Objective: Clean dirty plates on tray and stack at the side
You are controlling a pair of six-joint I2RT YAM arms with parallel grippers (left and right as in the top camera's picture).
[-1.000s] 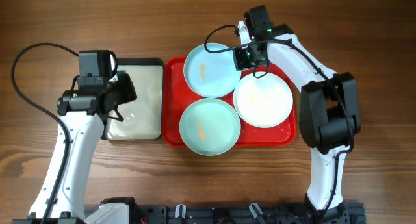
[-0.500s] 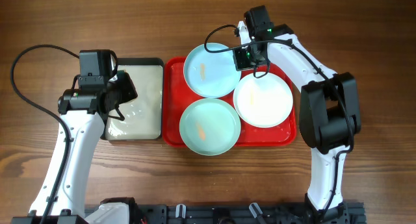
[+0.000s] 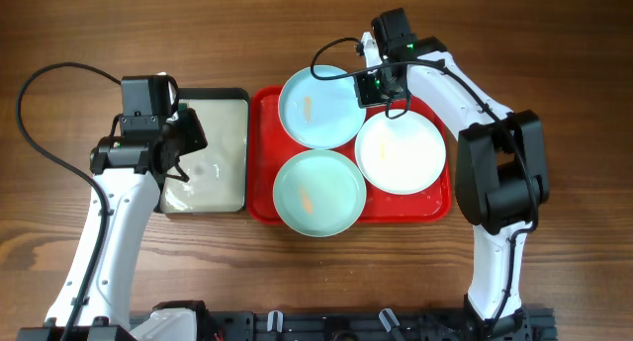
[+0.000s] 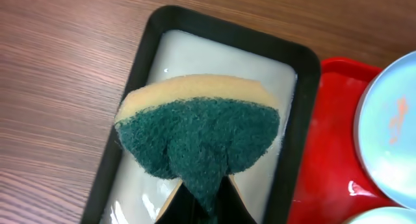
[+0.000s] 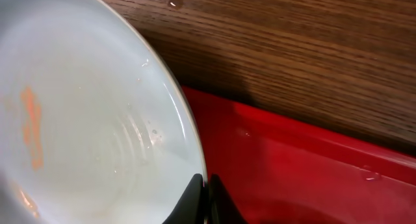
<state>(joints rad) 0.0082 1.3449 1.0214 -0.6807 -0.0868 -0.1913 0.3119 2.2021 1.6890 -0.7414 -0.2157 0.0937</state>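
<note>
Three plates lie on the red tray [image 3: 265, 153]: an aqua plate [image 3: 315, 109] at the back, an aqua plate [image 3: 318, 191] in front, and a white plate [image 3: 400, 151] at the right. All carry orange smears. My right gripper [image 3: 365, 89] is shut on the back aqua plate's right rim; the right wrist view shows its jaws [image 5: 207, 191] pinching the edge of that plate [image 5: 84, 120]. My left gripper [image 4: 207, 201] is shut on a green-and-yellow sponge [image 4: 198, 133] above the black-rimmed cream tray [image 4: 140, 62]. Seen from overhead, the left gripper [image 3: 190, 143] covers the sponge.
The cream tray [image 3: 223, 173] holds a shallow wet film and sits directly against the red tray's left side. Bare wooden tabletop [image 3: 554, 44] surrounds both trays. Water drops lie on the wood [image 5: 174, 2] behind the red tray [image 5: 305, 165].
The left arm with the sponge has shifted very slightly over the cream tray. The right arm and the plates have not moved.
</note>
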